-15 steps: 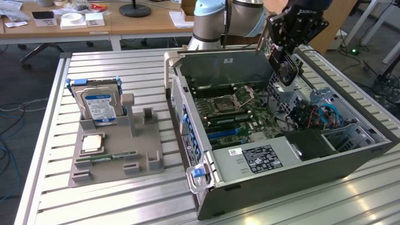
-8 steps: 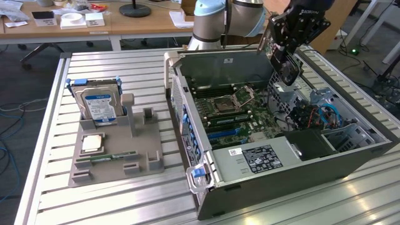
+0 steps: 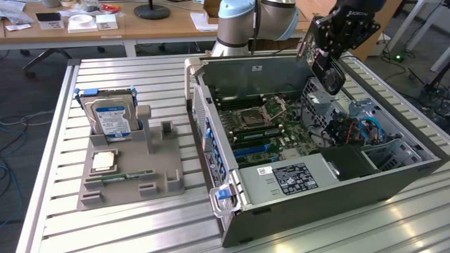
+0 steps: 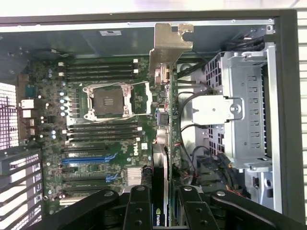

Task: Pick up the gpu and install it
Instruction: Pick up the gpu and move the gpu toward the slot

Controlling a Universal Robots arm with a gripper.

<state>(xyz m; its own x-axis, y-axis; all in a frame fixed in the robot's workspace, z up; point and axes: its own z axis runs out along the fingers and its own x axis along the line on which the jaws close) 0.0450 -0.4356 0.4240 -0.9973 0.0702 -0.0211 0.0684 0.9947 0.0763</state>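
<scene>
Gripper [image 4: 165,203] pinching gpu [image 4: 165,120]; pickup done. Gpu hangs above open computer case [image 3: 316,190], clear of motherboard [image 4: 105,124]; seating inside case not yet done.

- The gripper [image 4: 163,194] clamps the gpu [image 4: 165,134] edge-on between two black fingers [image 4: 137,206], with the card's silver bracket [image 4: 169,45] at its far end.
- Below the card lies a computer case's motherboard [image 4: 96,143], with its processor socket [image 4: 108,100] and blue slots [image 4: 88,159] in view.
- A grey drive cage [image 4: 244,105] stands beside the card.
</scene>
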